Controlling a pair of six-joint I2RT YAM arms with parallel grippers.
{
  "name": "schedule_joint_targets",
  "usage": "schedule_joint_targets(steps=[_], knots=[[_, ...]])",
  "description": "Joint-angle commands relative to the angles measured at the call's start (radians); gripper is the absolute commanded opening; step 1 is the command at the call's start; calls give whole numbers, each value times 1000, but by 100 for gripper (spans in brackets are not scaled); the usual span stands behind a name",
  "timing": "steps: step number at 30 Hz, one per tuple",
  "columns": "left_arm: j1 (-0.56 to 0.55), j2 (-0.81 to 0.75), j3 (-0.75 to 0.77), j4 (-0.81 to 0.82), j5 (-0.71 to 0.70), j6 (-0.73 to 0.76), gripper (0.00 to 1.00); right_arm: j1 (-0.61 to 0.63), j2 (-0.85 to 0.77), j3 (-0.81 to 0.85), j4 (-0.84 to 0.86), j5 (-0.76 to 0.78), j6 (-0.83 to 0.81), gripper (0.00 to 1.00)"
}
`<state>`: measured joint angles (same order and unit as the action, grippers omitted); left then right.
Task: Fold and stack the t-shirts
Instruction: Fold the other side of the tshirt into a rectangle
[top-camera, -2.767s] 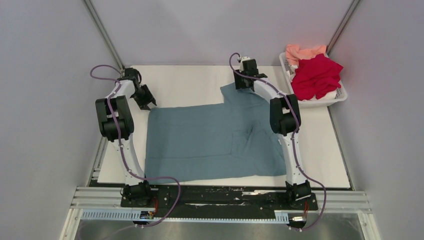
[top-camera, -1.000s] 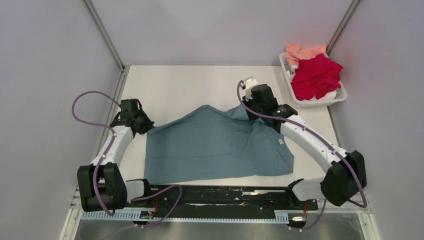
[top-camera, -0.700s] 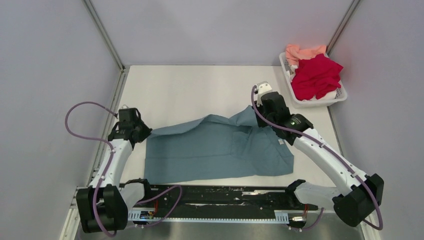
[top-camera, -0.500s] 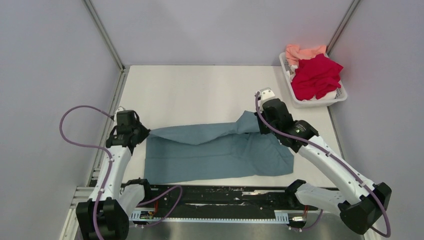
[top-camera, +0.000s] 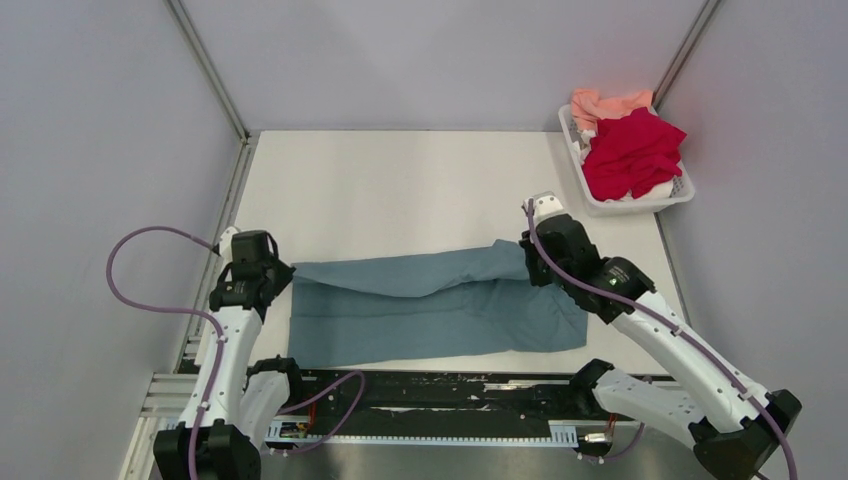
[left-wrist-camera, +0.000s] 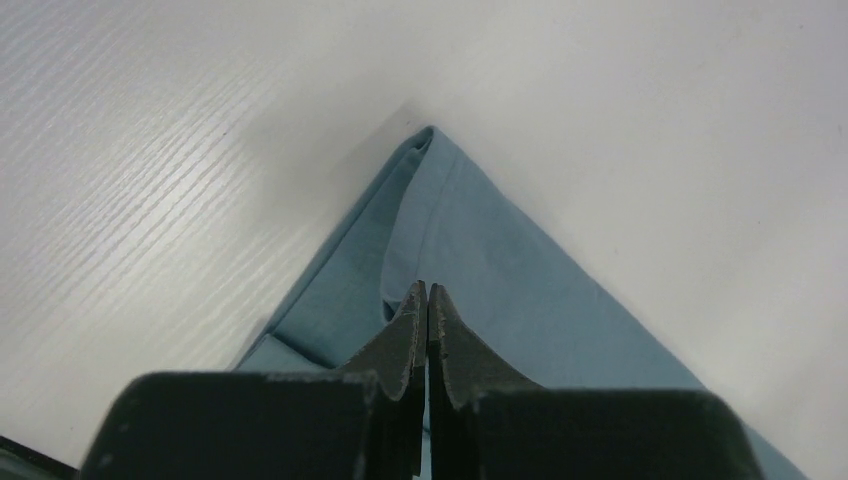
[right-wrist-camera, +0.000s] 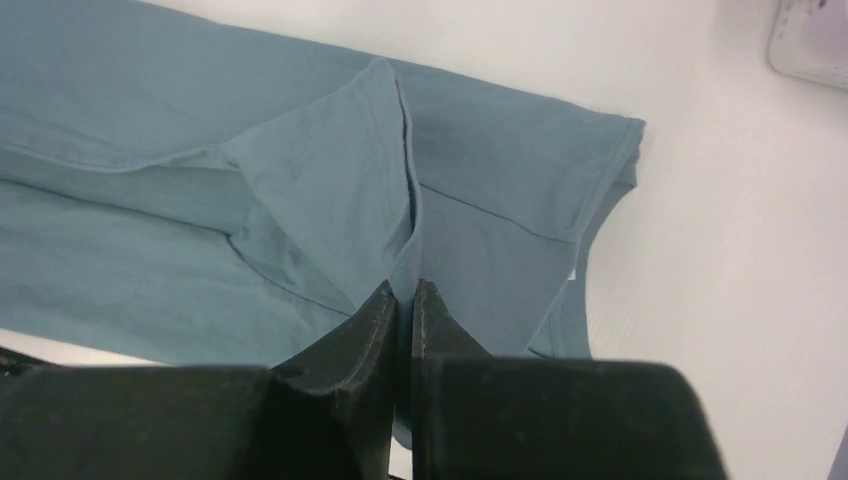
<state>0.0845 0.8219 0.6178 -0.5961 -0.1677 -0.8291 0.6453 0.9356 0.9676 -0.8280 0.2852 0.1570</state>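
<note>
The teal-blue t-shirt (top-camera: 430, 300) lies on the white table near the front edge, its far part drawn over the near part. My left gripper (top-camera: 283, 271) is shut on the shirt's left corner (left-wrist-camera: 450, 230). My right gripper (top-camera: 527, 262) is shut on the shirt's right upper edge (right-wrist-camera: 330, 190), held a little above the lower layer. The crimson red t-shirt (top-camera: 632, 150) and the salmon-pink t-shirt (top-camera: 605, 103) lie bunched in the basket at the back right.
The white slotted basket (top-camera: 676, 196) stands at the table's back right corner. The white table (top-camera: 400, 190) stretches bare behind the shirt. Metal frame posts rise at both back corners. The black rail with the arm bases runs along the near edge.
Both grippers have pulled the shirt's far edge toward the near edge, folding it over itself. The arms have swung outward and back; the shirt now forms a narrower band.
</note>
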Motion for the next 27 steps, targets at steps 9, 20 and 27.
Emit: schedule_joint_targets(steps=[9, 20, 27], knots=[[1, 43, -29, -43, -108, -52, 0, 185, 75, 74, -76, -86, -19, 12], [1, 41, -41, -57, -161, -70, 2, 186, 231, 147, -289, 28, 219, 19], [0, 30, -48, -46, -149, -77, 8, 186, 379, 16, -330, 63, 395, 20]])
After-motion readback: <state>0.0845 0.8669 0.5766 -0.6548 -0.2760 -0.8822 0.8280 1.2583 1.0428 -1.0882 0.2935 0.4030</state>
